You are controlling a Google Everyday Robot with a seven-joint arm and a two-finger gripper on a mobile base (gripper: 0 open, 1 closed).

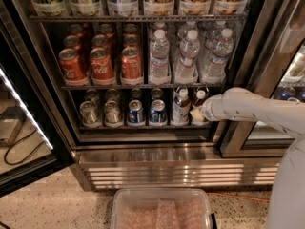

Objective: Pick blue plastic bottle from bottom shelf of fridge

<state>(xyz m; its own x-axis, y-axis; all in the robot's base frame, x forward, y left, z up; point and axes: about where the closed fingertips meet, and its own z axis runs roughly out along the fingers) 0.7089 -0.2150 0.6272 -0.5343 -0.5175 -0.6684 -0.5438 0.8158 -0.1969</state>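
The fridge (pixel 57 113) stands open. On its bottom shelf (pixel 143 126) two small plastic bottles with white caps and dark contents stand at the right end. One bottle (pixel 181 106) shows a pale label. The other bottle (pixel 199 98) stands right of it, its lower part hidden by my gripper. My gripper (pixel 196 113) reaches in from the right on a white arm (pixel 248 106) and sits at the rightmost bottle, at label height. Whether it touches the bottle is hidden.
Blue cans (pixel 136 111) and silver cans (pixel 89 112) fill the shelf's left lanes. Red cola cans (pixel 101 63) and taller water bottles (pixel 188 56) stand on the shelf above. The glass door (pixel 24 123) hangs open at left. A clear bin (pixel 162 209) sits on the floor below the ribbed steel base (pixel 176 171).
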